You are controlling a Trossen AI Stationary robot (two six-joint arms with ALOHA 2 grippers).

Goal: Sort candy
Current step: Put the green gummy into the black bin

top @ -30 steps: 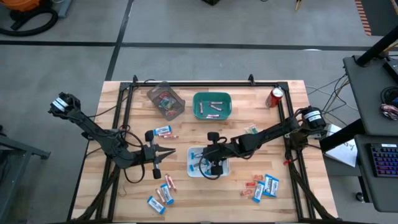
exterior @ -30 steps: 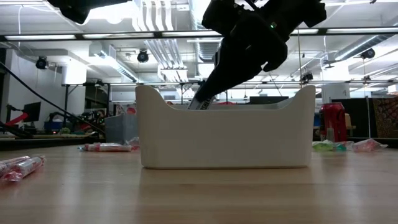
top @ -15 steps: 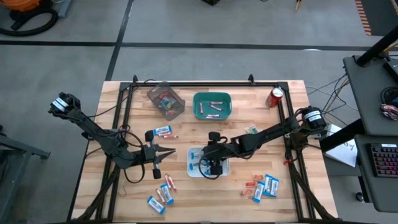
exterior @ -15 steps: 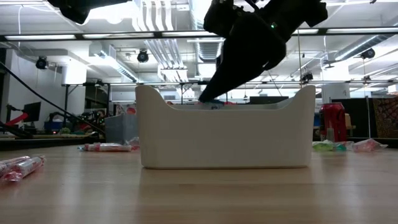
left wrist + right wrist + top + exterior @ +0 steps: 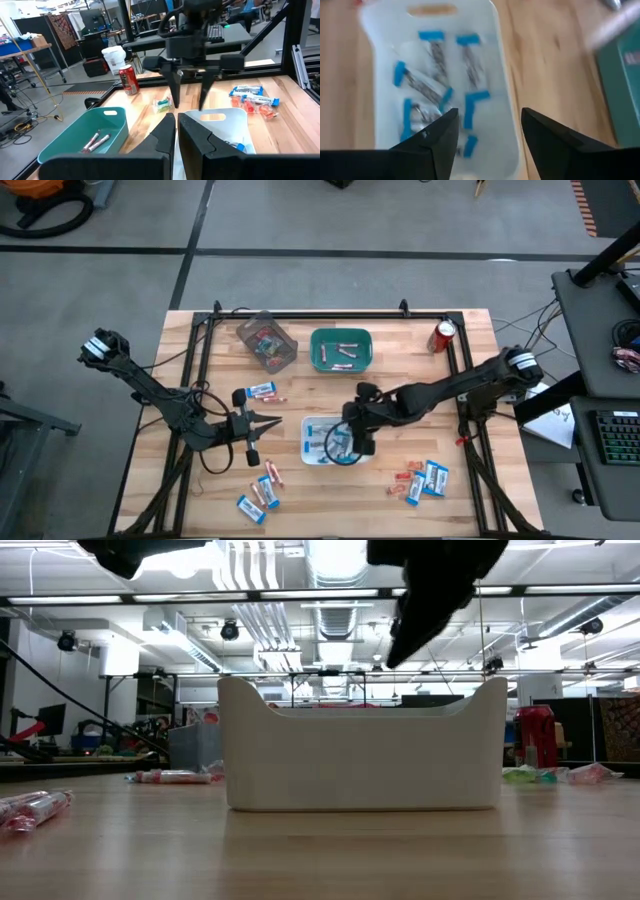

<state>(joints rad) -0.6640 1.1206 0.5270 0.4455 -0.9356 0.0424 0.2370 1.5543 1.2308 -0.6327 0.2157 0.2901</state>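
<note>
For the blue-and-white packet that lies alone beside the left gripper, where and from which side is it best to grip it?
Probably from straight above, pinching the blue-and-white packet across its short width near the middle. It lies flat on the table, long and narrow, with bare wood along its far long edge, so fingers have room there.

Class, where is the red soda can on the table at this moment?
In the high view the red soda can stands near the table's far right corner, right of the green bin and clear of the candy.

Two dark jointed arms, black cables; tapered black jaws, pale base ends
</note>
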